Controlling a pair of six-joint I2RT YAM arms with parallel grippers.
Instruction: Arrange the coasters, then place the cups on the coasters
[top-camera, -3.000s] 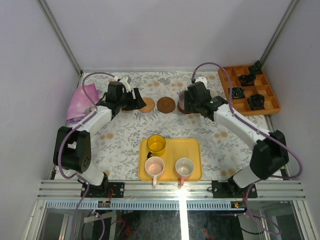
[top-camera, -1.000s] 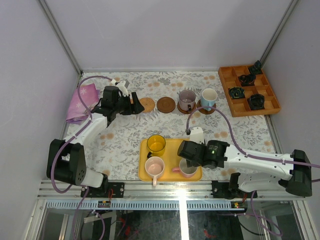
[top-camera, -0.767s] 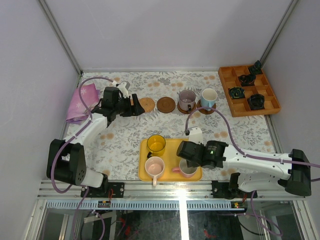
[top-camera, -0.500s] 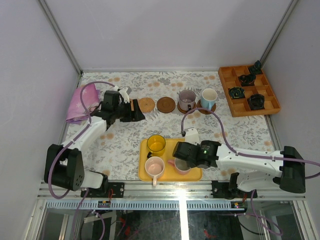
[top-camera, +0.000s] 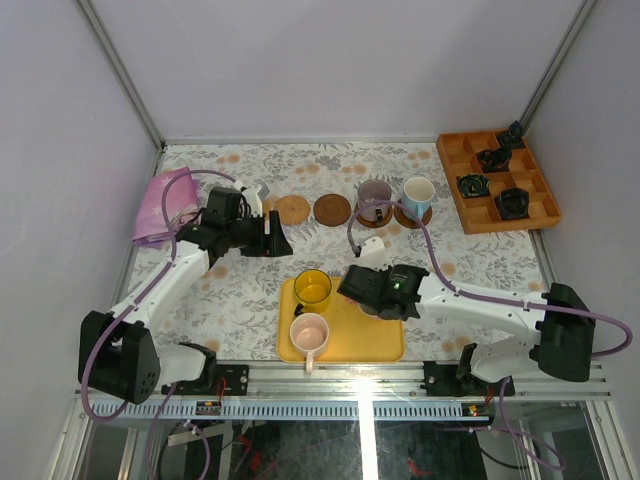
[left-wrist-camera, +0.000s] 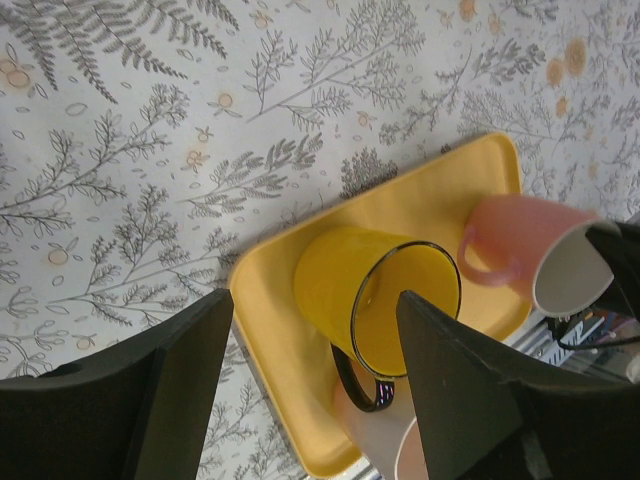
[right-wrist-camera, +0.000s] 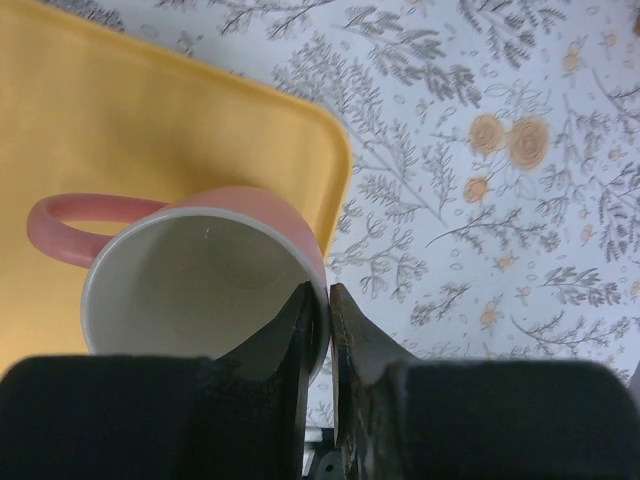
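Observation:
My right gripper is shut on the rim of a pale pink cup, one finger inside and one outside, and holds it tilted above the yellow tray. From above, this gripper hangs over the tray's back right. My left gripper is open in the air, looking down on the yellow cup. The yellow cup and a second pink cup stand on the tray. A purple-grey cup and a blue cup stand on dark coasters. A tan coaster and a brown coaster lie bare.
An orange compartment tray with black parts sits at the back right. A pink cloth lies at the back left. The left gripper hovers between the tan coaster and the yellow tray.
My right gripper shut on the pink cup's rim and lifted it off the tray's front right toward the back. My left arm swung away from the coasters toward the tray.

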